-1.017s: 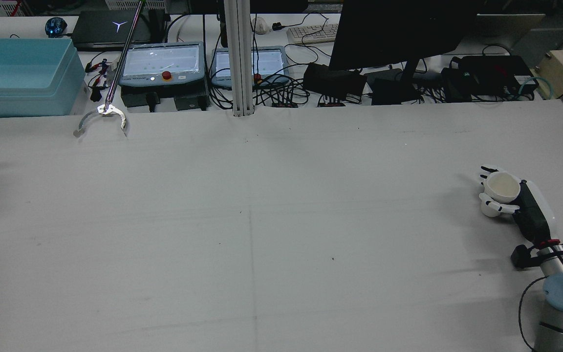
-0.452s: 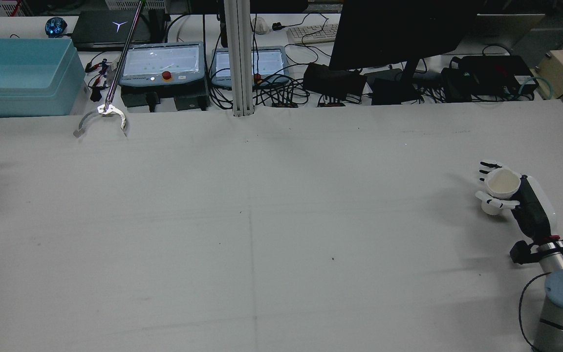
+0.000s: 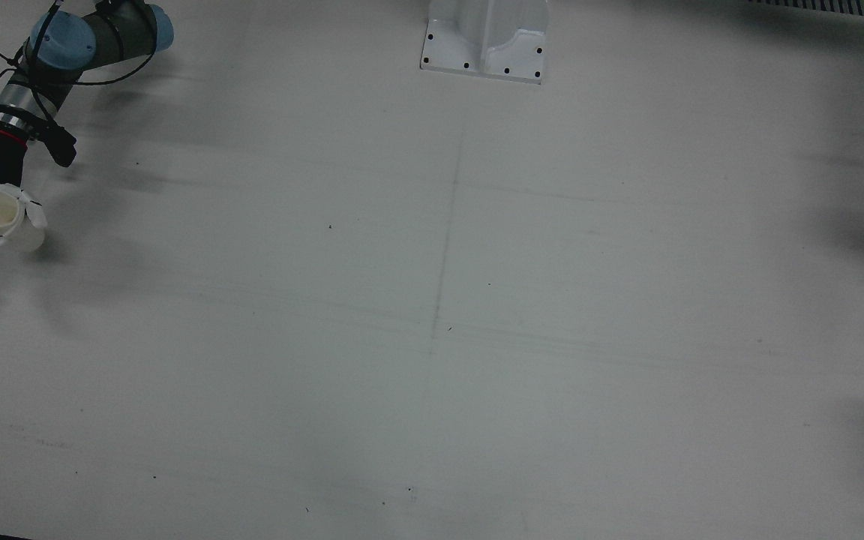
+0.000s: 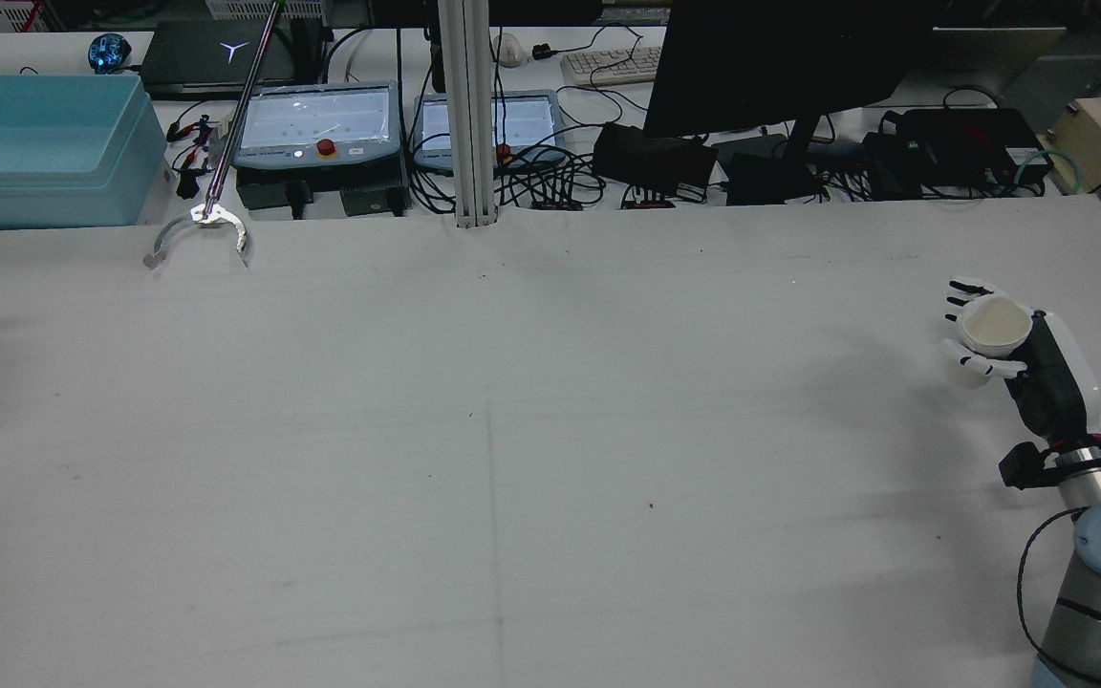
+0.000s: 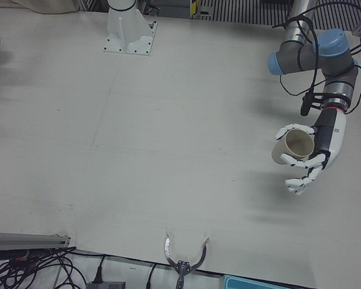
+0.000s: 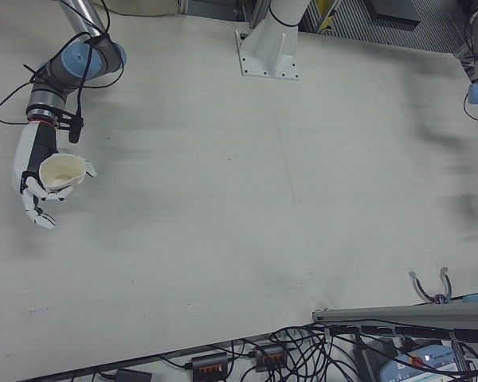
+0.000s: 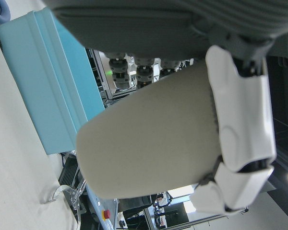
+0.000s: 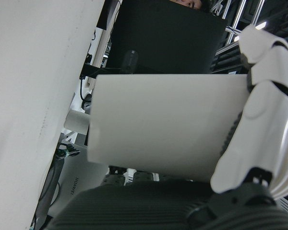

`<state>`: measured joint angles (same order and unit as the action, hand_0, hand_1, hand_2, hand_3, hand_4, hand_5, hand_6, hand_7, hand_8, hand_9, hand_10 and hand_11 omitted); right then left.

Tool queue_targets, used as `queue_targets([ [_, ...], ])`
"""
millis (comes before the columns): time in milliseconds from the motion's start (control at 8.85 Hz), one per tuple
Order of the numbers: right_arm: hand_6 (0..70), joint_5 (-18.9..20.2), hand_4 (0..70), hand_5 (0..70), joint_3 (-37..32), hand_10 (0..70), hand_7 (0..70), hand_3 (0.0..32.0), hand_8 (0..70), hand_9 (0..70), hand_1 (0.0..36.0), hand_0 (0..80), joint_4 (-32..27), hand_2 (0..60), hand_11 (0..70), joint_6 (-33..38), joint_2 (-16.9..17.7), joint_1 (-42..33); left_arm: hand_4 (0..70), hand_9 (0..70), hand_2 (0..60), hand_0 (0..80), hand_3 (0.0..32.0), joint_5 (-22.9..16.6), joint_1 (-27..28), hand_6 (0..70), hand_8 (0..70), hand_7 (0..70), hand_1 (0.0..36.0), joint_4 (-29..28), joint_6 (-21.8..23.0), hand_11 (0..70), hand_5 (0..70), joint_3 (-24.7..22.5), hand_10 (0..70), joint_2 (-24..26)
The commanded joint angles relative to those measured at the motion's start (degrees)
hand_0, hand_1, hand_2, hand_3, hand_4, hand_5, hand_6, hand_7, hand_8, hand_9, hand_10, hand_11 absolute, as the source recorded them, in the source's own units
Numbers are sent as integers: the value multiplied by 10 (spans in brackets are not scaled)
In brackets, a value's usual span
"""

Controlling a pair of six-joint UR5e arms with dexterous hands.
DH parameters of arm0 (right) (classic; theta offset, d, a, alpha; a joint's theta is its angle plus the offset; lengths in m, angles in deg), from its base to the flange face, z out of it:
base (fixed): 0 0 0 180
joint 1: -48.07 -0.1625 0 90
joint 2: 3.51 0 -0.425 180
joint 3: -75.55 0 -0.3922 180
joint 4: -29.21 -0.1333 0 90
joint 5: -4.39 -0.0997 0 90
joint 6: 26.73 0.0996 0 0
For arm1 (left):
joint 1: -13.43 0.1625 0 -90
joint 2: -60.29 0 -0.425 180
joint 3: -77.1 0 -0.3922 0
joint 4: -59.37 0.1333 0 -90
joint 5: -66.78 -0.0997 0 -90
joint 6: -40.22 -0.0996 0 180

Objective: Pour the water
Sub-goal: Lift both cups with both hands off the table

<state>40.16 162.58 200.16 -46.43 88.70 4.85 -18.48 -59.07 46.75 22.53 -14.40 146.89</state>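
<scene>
Big white desk (image 4: 512,430), mostly bare. A light blue bin (image 4: 34,153) sits past its far left corner, among the monitors and cables. A grabber claw (image 4: 197,234) rests on the far edge of the desk, near the bin.

The right arm comes in at the desk's right side. The right hand (image 4: 1033,373) is clenched around a white cup (image 4: 993,323), fingers wrapped round its wall. The cup is held above the desk, near the right edge, with its mouth up. Its contents are not readable.

The left hand (image 5: 317,150) shows in the left-front view. It grasps a tan cup (image 5: 292,147) above the desk's left side. That cup is upright, its mouth up.

The two cups are well apart.
</scene>
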Motion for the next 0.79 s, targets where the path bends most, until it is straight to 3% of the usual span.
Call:
queue_targets([
  [0,177,44,501,700,69,175,260,0,169,259,161,508,22,266,259,-51,-6,-70,607,224,600,570,0,-40,3,175,153,335,360,40,-5,139,700,-41,78,7],
  [226,189,46,521,700,79,165,281,0,166,257,163,509,54,274,245,-54,-35,-70,612,224,600,570,0,-67,8,178,154,338,360,73,-17,137,700,-63,77,42],
  [452,186,46,519,700,87,151,283,0,157,243,168,515,55,271,225,-54,-38,-73,619,223,600,572,0,-114,9,181,154,342,360,109,-70,137,700,-71,77,119],
  [678,183,46,505,700,107,147,281,0,152,237,169,514,60,270,220,-55,-36,-78,613,222,600,572,0,-113,30,178,153,339,360,129,-84,137,700,-77,78,153],
])
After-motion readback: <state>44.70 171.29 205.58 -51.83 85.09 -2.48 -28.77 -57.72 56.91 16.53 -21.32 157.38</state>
